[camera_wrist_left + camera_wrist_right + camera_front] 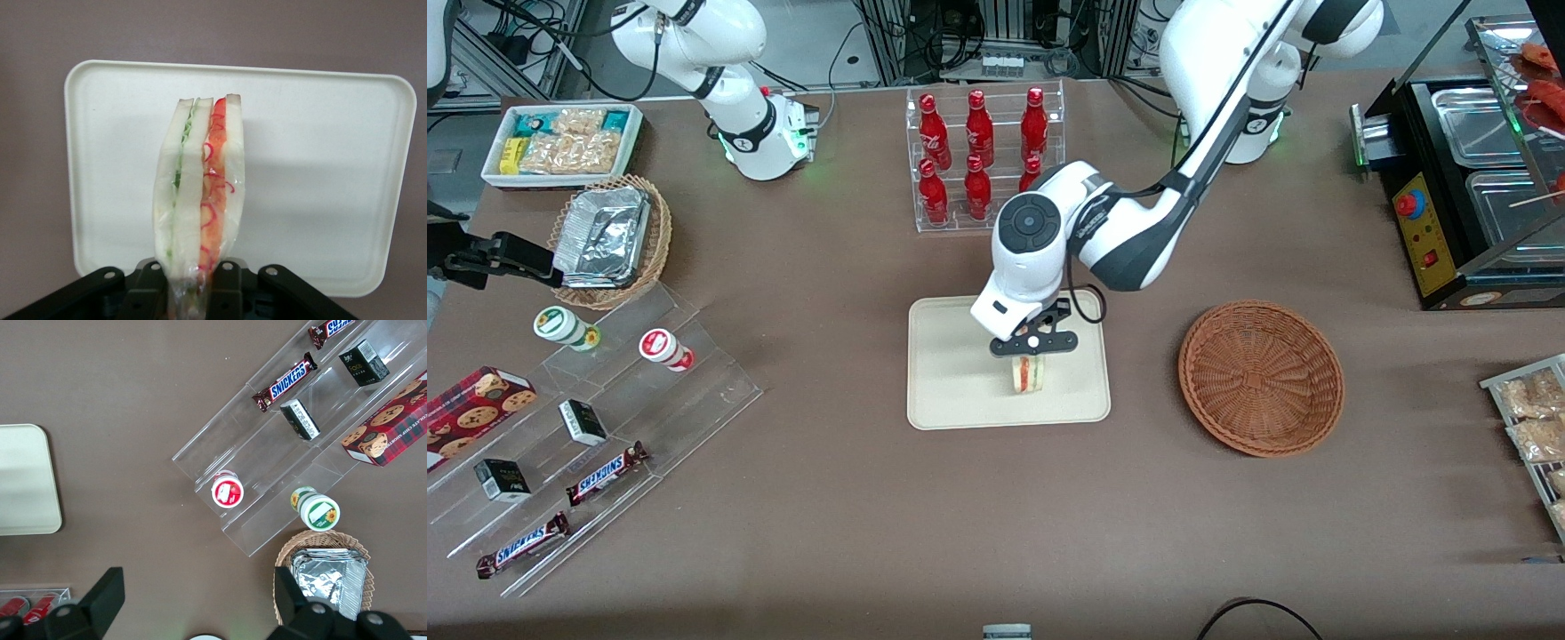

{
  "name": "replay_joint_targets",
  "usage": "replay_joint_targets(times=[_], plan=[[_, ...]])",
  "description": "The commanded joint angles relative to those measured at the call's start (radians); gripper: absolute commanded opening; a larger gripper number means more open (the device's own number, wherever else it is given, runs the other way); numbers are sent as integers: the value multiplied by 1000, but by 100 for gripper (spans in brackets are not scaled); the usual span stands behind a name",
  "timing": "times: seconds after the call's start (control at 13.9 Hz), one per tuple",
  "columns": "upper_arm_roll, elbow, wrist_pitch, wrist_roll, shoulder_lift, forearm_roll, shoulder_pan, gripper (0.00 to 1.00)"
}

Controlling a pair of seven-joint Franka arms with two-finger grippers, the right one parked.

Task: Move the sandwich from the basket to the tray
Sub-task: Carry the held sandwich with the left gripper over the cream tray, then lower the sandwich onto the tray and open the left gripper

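Note:
The sandwich [1027, 373] [200, 193], a wrapped wedge of white bread with green and red filling, hangs over the cream tray [951, 391] [320, 167]. My left gripper [1030, 351] [189, 293] is shut on its wrapped end, one black finger [150, 287] on each side. Whether the sandwich touches the tray cannot be told. The reddish-brown wicker basket [1261, 377] sits beside the tray, toward the working arm's end of the table, with nothing in it.
A clear rack of red bottles [980, 156] stands farther from the front camera than the tray. Toward the parked arm's end are a clear stepped shelf with snacks [587, 436] and a lighter basket of foil containers [609, 238]. A black appliance [1467, 196] stands at the working arm's end.

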State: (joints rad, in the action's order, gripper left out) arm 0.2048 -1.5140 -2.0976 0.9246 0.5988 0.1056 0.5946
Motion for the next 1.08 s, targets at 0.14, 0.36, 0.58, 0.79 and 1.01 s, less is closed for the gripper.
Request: replay_joint_targets(times=[0.14, 0.36, 0.58, 0.79, 1.01], plan=[[-15, 43, -56, 103, 88, 43, 41, 0], [-15, 57, -116, 117, 124, 54, 57, 0], [-15, 51, -122, 129, 148, 94, 68, 0], [-15, 52, -122, 131, 161, 94, 76, 32], [-15, 55, -116, 129, 151, 94, 76, 100]])
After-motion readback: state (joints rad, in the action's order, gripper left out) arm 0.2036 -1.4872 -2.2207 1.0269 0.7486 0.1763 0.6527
